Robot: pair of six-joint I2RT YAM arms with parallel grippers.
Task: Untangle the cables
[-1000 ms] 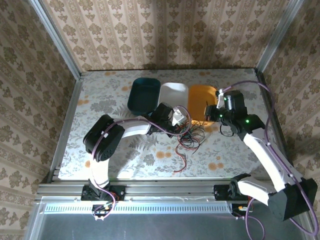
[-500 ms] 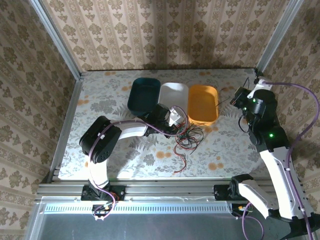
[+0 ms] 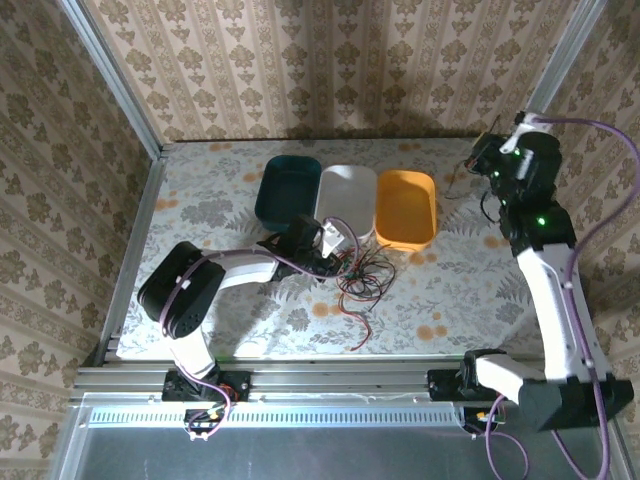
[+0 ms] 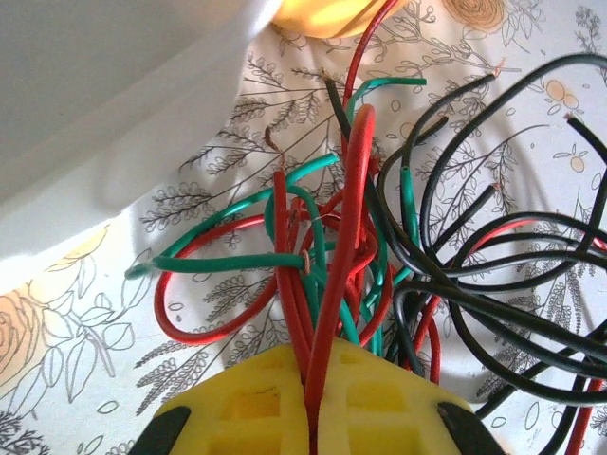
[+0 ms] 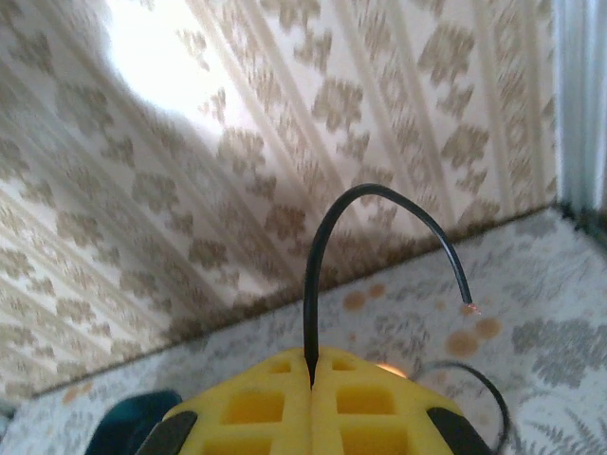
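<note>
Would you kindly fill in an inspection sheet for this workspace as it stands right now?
Surface: floral-patterned table, flat.
Job's things: tangle of red, green and black cables on the table in front of the white bin; one black cable held up apart from it.
Clutter: teal bin, white bin and orange bin side by side at the back.
Hands: left hand shut on a red cable at the tangle; right hand shut on the black cable, high near the far right corner.
Cables: purple harness looping off the right arm.
Surroundings: patterned wallpaper, metal frame post.
</note>
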